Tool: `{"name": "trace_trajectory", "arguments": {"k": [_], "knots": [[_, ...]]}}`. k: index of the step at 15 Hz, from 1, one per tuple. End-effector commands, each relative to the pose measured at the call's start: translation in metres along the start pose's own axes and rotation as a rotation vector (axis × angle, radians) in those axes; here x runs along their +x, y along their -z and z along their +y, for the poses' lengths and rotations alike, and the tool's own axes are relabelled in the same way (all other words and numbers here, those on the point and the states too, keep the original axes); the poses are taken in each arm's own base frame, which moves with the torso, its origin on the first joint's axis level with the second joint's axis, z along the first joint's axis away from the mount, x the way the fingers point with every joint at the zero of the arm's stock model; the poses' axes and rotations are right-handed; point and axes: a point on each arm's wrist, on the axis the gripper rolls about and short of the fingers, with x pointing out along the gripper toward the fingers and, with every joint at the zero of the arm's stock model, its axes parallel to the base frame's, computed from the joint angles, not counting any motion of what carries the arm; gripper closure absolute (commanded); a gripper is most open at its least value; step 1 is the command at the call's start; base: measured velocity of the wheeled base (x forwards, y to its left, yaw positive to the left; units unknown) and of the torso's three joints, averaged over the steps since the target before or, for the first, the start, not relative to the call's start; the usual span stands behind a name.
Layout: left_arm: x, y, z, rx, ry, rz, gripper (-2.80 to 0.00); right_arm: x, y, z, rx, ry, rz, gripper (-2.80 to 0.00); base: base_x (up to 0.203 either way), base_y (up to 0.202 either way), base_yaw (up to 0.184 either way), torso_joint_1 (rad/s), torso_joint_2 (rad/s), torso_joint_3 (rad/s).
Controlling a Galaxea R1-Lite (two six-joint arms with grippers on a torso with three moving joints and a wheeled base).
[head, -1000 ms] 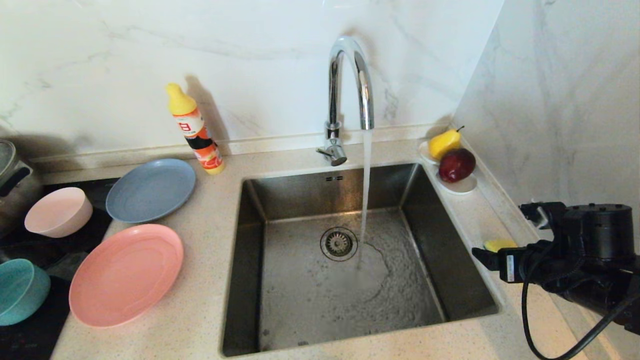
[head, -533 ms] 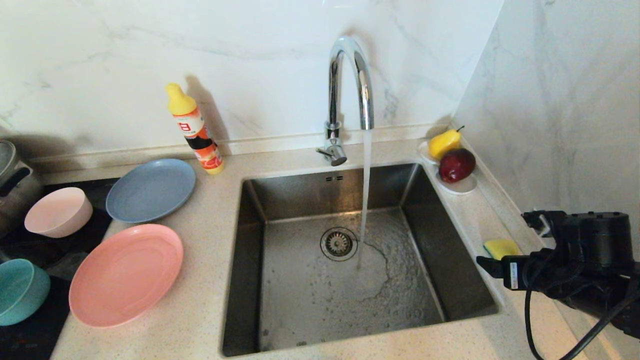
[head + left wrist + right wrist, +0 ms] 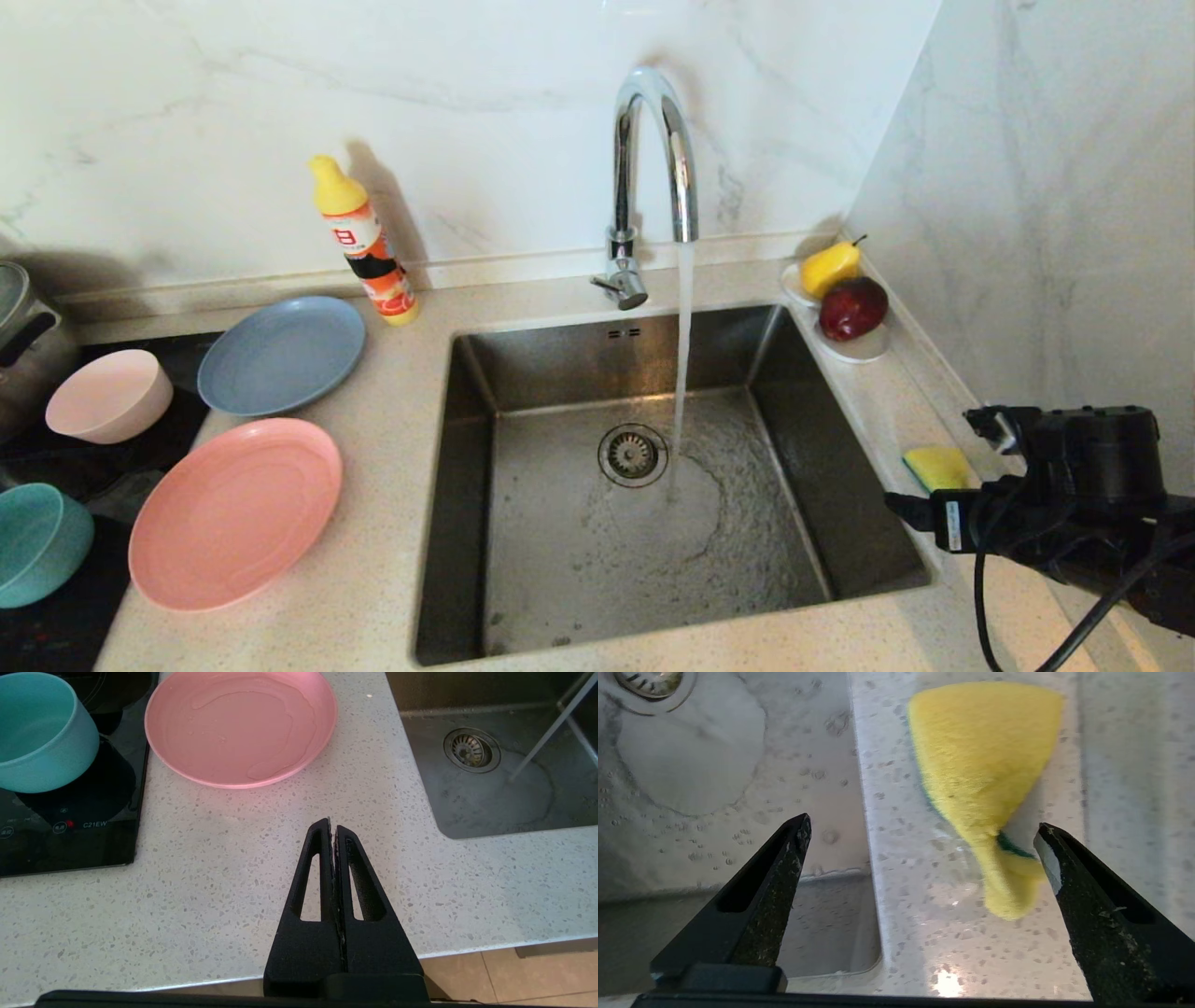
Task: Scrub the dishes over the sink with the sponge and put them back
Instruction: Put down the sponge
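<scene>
The right gripper point(image 3: 920, 830) hangs wide open, empty, over the small yellow sponge point(image 3: 985, 770) on the speckled stone counter point(image 3: 924, 896). The left gripper point(image 3: 332, 828) sits parked, fingers pressed together, holding nothing.

Running faucet point(image 3: 653, 159) at twelve o'clock; detergent bottle point(image 3: 364, 245) at ten; pear point(image 3: 829, 266) and apple point(image 3: 852, 307) at two; cooktop point(image 3: 70, 826) at nine.

Home kitchen — steel sink point(image 3: 467, 439), running tap point(image 3: 653, 168), induction hob point(image 3: 70, 826), marble splashback point(image 3: 280, 103)
</scene>
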Motion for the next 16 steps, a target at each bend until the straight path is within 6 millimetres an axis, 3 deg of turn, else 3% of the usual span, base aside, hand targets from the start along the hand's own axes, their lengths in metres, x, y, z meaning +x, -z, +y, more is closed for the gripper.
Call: {"name": "trace_trajectory", "arguments": {"k": [1,10,16], "knots": [[0.000,0.000,0.000,0.000,0.000,0.002,0.00,0.000,0.000,0.002,-0.002,-0.010,-0.003,-2.80,0.000,0.000,0.000,0.000,0.00,0.000],[0.000,0.000,0.000,-0.001,-0.001,0.002,0.00,-0.003,0.010,0.019,0.031,-0.084,0.032,-2.80,0.000,0.000,0.000,0.000,0.00,0.000],[0.000,0.000,0.000,0.000,-0.001,0.002,0.00,-0.005,0.002,0.017,0.029,-0.045,-0.027,-2.80,0.000,0.000,0.000,0.000,0.00,0.000]]}}
